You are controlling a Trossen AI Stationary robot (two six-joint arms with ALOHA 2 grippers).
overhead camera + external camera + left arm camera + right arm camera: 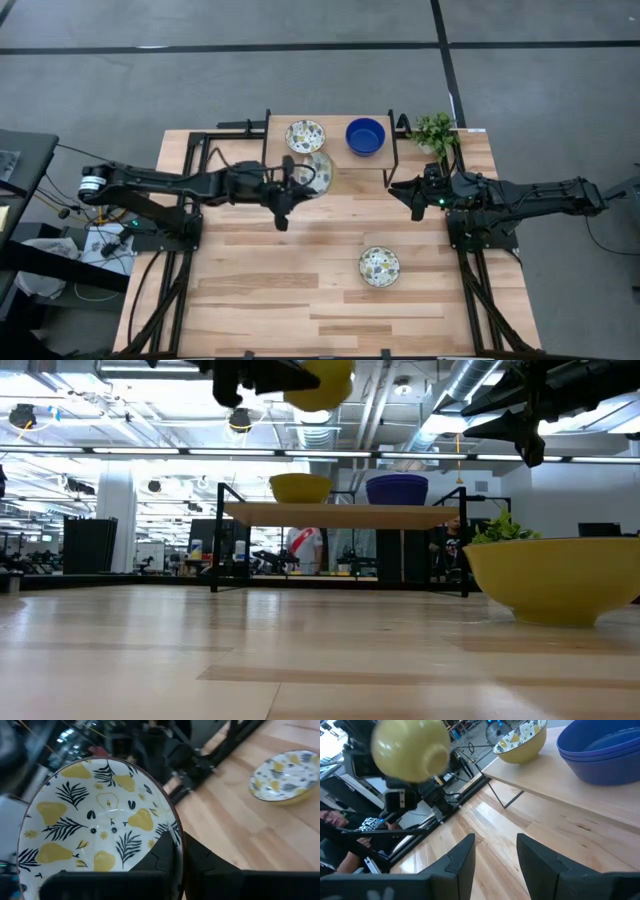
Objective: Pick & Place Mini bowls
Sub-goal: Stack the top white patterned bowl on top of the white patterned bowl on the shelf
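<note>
- We count bowls: one patterned bowl (306, 135) and the blue bowl (365, 136) sit on the shelf (333, 161) at the table's (300, 300) far edge. The blue looks like two stacked in the right wrist view, so prob. three placed.
- Left gripper (290, 181) is clamped on the rim of a second patterned bowl (314, 172), held tilted in the air just in front of the shelf, not set down yet. Low view shows it (318, 382) well above shelf height.
- Right gripper (412, 193) hovers near the shelf's right end, beside the plant (435, 130); fingers (464, 857) part-open w/ nothing between them.
- Third patterned bowl (379, 266) sits alone on the table, well apart from the shelf, untouched.
- Our read: roughly past halfway. Left to do: set the carried bowl on the shelf, then fetch the last one, which lies nearer the right arm.
</note>
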